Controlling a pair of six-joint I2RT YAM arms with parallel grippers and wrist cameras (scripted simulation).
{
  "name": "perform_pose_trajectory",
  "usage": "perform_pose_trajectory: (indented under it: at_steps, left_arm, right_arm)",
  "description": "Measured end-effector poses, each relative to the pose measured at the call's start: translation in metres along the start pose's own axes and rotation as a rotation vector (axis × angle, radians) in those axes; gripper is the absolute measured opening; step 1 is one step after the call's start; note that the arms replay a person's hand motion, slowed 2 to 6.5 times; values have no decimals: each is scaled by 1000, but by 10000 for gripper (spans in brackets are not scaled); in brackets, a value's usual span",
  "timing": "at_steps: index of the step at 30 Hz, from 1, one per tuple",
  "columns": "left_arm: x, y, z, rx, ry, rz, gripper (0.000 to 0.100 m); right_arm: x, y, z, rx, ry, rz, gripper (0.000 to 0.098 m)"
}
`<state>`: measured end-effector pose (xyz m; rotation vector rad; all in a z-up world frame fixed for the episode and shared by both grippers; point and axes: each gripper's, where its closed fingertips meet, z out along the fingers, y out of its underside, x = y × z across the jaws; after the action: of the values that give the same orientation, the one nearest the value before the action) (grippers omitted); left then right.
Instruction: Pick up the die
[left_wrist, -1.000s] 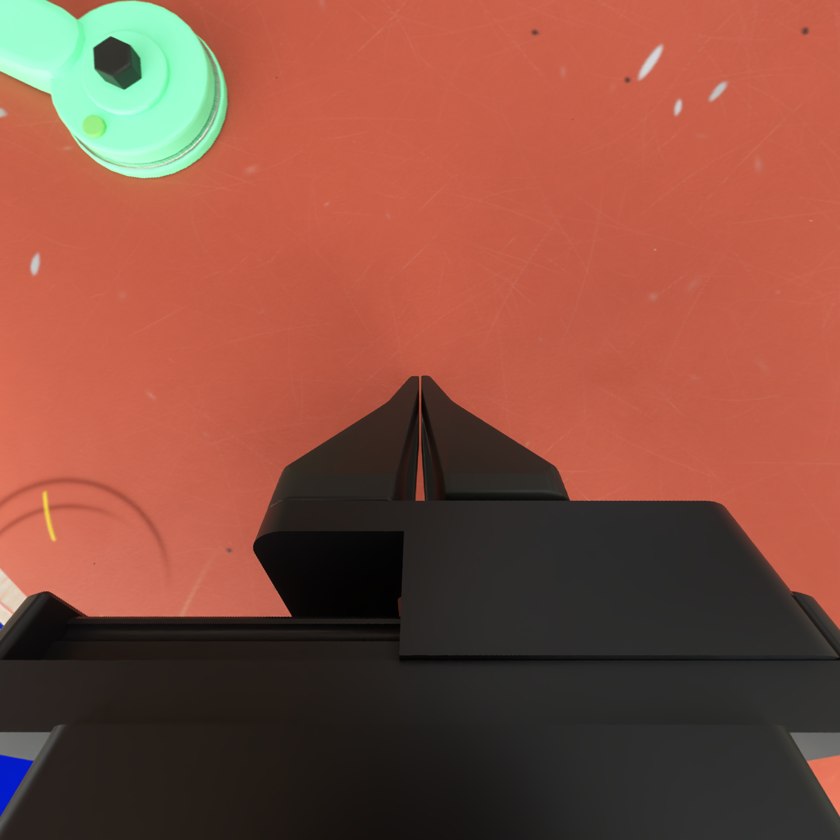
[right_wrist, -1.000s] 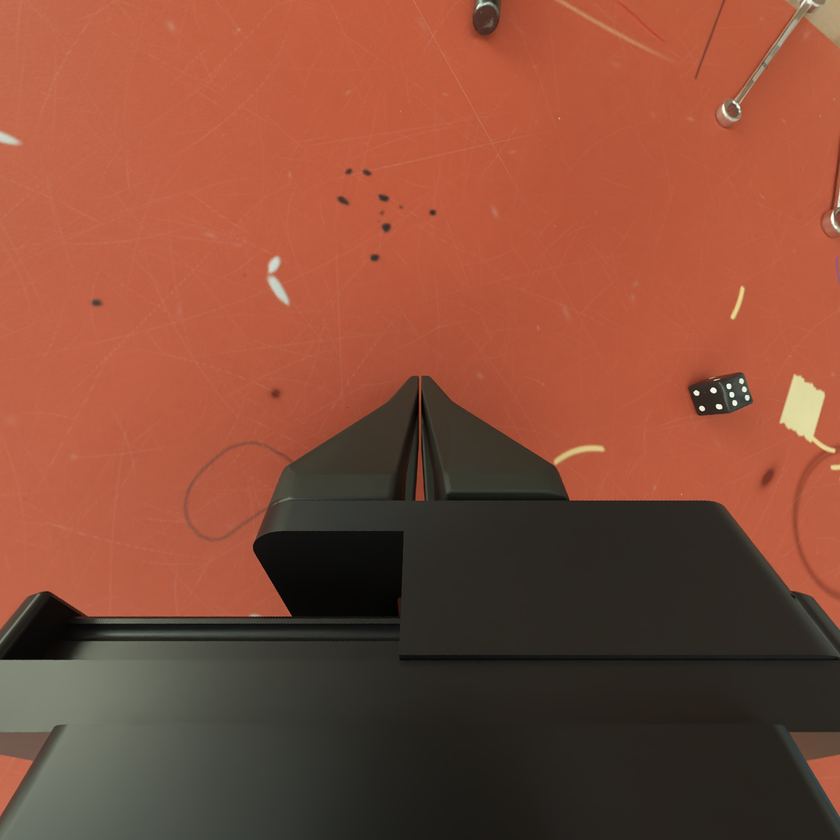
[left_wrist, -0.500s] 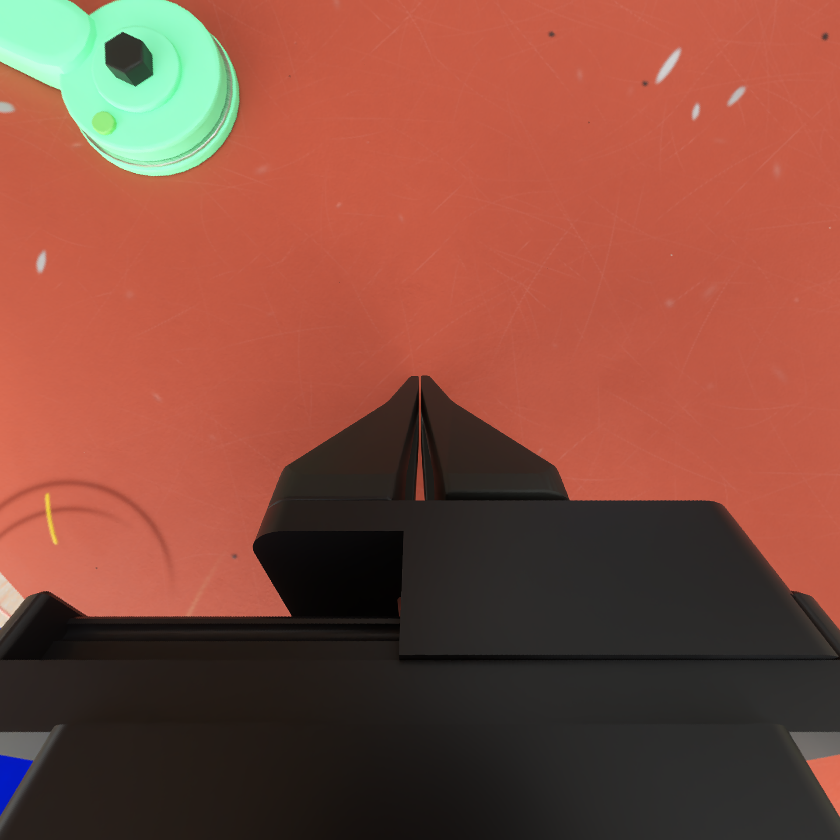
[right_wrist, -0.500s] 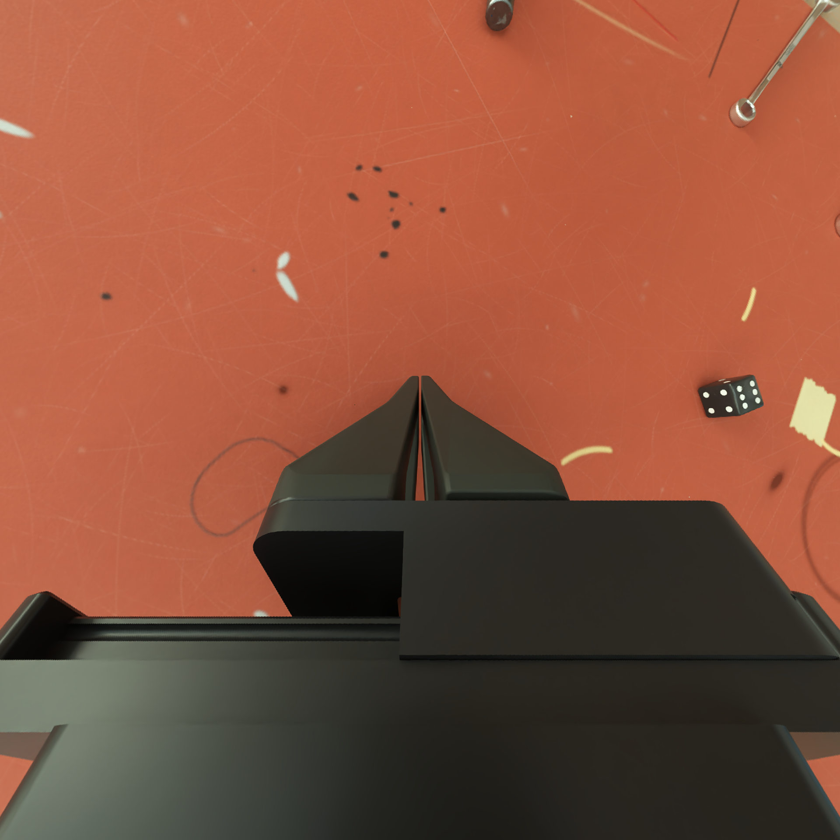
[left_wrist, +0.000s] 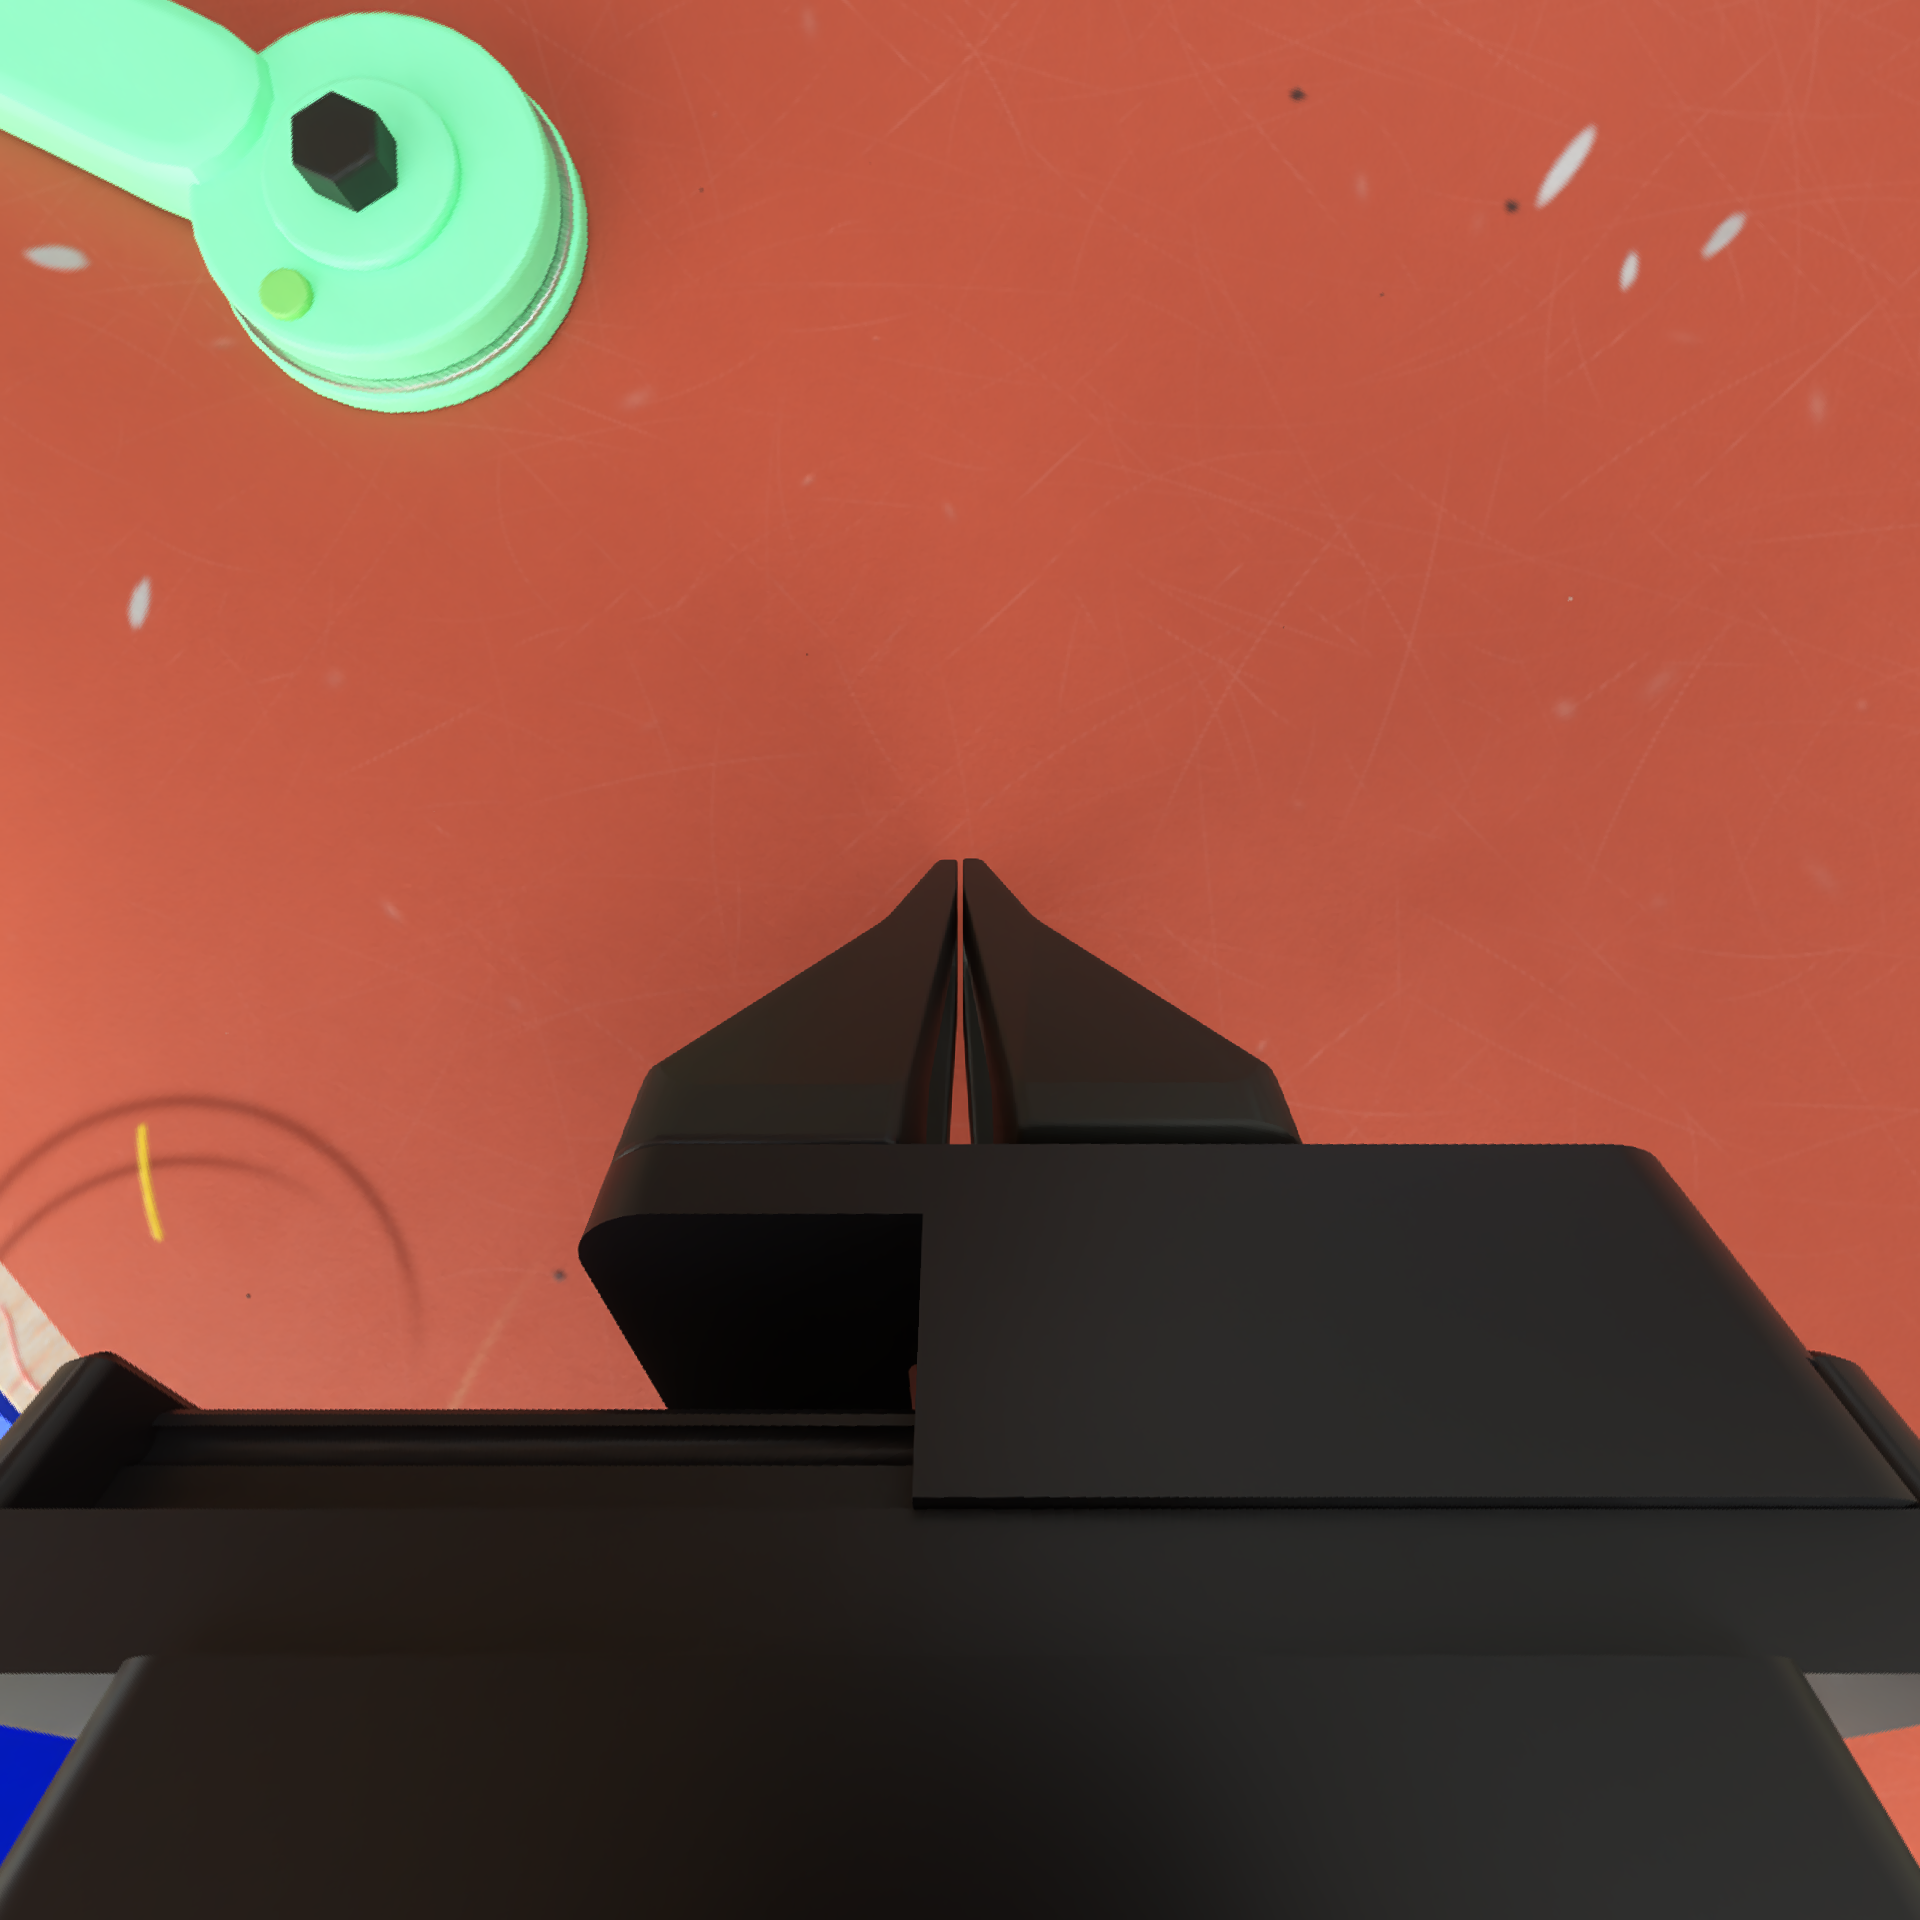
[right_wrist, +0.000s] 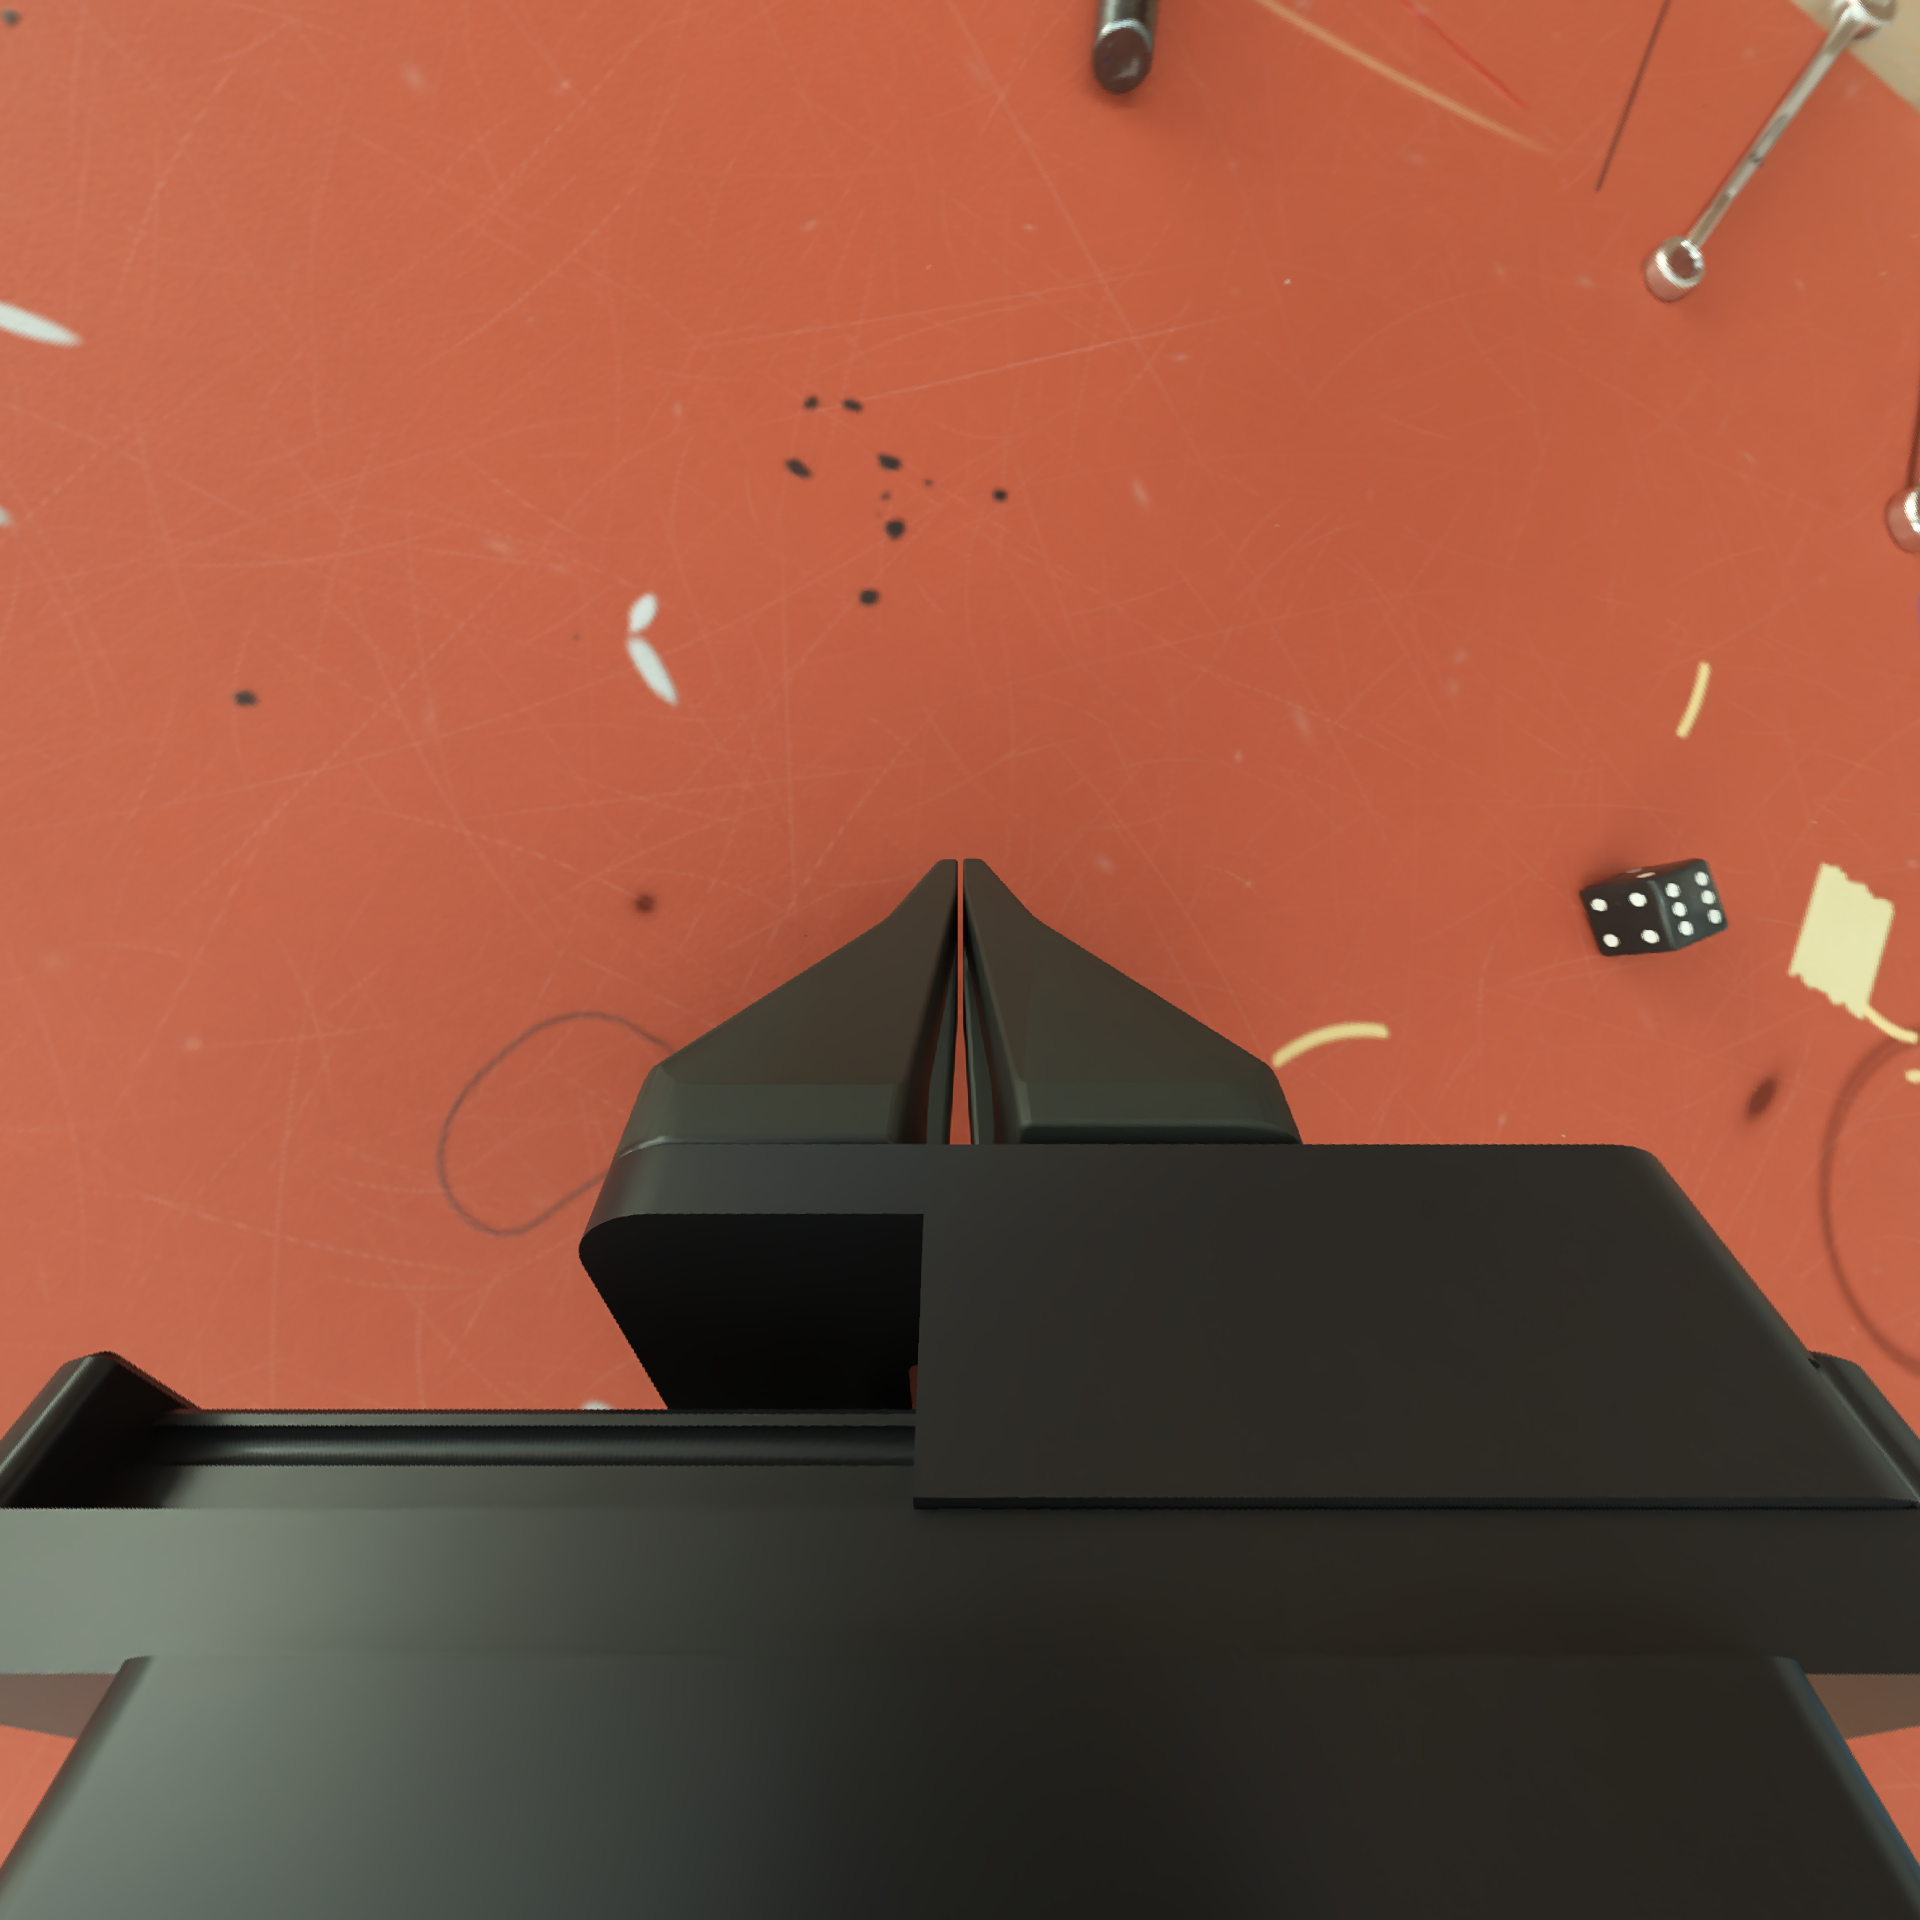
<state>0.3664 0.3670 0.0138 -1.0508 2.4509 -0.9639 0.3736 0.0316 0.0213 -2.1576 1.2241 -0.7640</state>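
Left wrist view: the left pincer (left_wrist: 959, 864) hangs over the red worktop (left_wrist: 1143, 520), its two fingers pressed together with nothing between them. The one landmark here is a mint-green ratchet tool (left_wrist: 384, 208) with a black hex socket, lying well up and to the left of the pincer's tips. Over the last second that tool has drifted slightly down and to the right in the frame, so this arm is creeping mainly to the left. No die shows in this view.

Right wrist view: the right pincer (right_wrist: 959, 864) is likewise closed and empty. The black die (right_wrist: 1652, 906) with white pips rests on the worktop well to the right of the tips, just left of a cream paper scrap (right_wrist: 1844, 940). It has slid a little farther right and lower in frame, so the approach looks barely begun; this pincer must swing right and open first.
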Motion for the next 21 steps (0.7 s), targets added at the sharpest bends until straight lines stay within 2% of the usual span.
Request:
perform_pose_trajectory:
  at_steps: [4, 10, 14, 21]
  left_arm:
    - [-3, -1, -3, 16, -10, -26, 9]
    - [-13, -8, -14, 78, -25, -75, 9]
    - [-17, -15, -22, 123, -19, -105, 12]
    - [-18, -25, -31, 183, 31, -179, 156]
  right_arm:
    - [9, -2, -5, 21, 33, 21, 9]
    - [19, -3, -18, 60, 34, 81, 11]
    - [28, 0, -27, 74, 36, 105, 52]
    - [46, 6, -38, 81, 45, 130, 133]
